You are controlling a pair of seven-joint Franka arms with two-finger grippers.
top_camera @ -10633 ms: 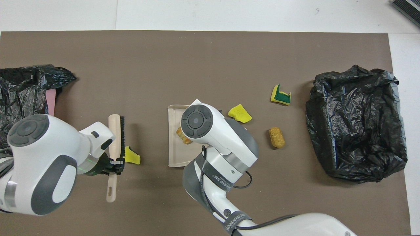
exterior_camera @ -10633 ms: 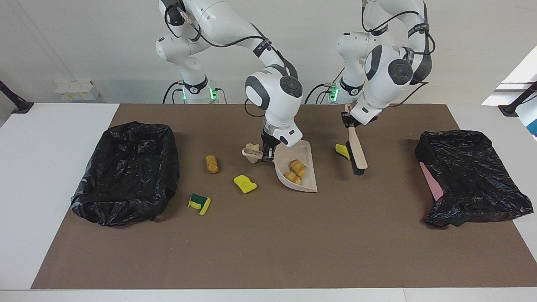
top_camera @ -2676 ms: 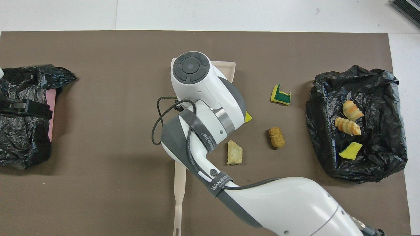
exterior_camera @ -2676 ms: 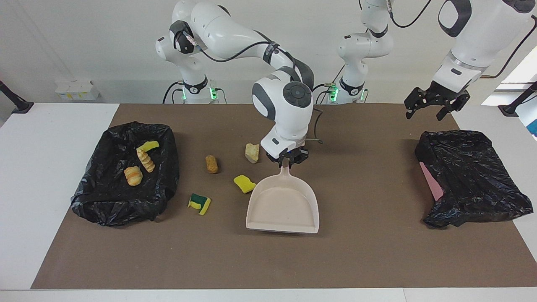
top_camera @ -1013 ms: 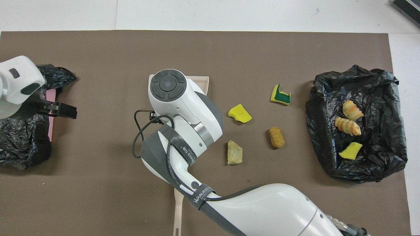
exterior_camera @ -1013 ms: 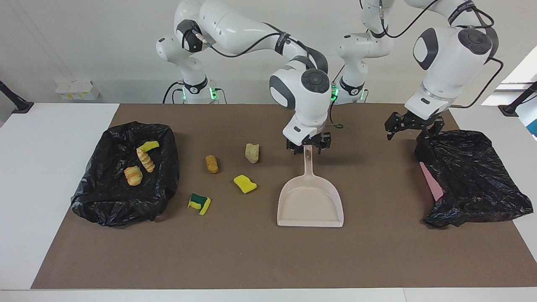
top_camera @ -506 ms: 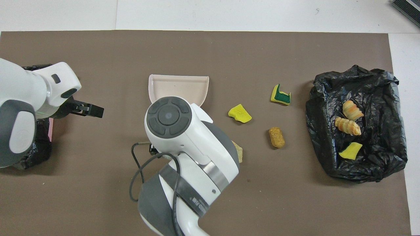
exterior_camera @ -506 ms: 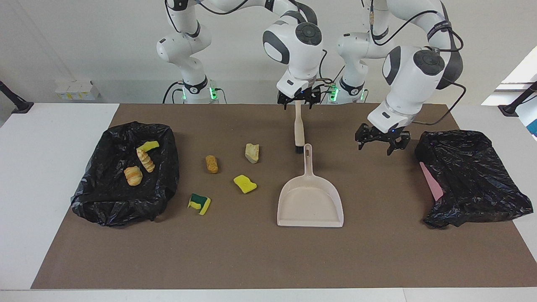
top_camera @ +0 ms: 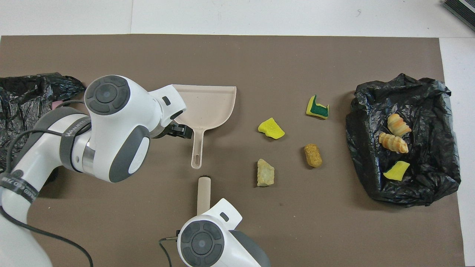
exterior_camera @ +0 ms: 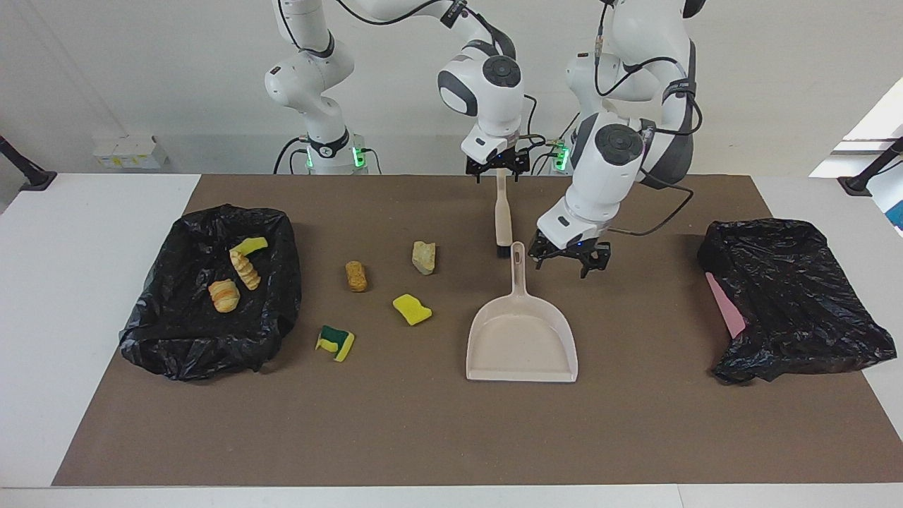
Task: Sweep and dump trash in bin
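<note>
The beige dustpan [exterior_camera: 520, 342] [top_camera: 207, 102] lies empty on the brown mat, its handle pointing toward the robots. The beige brush [exterior_camera: 501, 212] [top_camera: 203, 191] lies nearer to the robots. My right gripper [exterior_camera: 498, 173] is at the brush handle's end. My left gripper [exterior_camera: 570, 259] is open and empty, well above the table beside the dustpan's handle. Loose trash lies on the mat: a tan lump [exterior_camera: 423, 257] [top_camera: 265, 172], a brown crusty piece [exterior_camera: 356, 276] [top_camera: 313, 155], a yellow sponge [exterior_camera: 411, 309] [top_camera: 271, 128] and a green-yellow sponge [exterior_camera: 335, 342] [top_camera: 317, 108].
The black-lined bin [exterior_camera: 211, 353] [top_camera: 404, 193] at the right arm's end holds two croissant pieces [exterior_camera: 224, 294] and a yellow sponge scrap [exterior_camera: 248, 245]. Another black bag [exterior_camera: 790, 296] [top_camera: 22, 111] with a pink edge [exterior_camera: 726, 307] lies at the left arm's end.
The right gripper set the dustpan down, let go and moved to the brush handle. The left gripper came from over the black bag at its end to beside the dustpan's handle.
</note>
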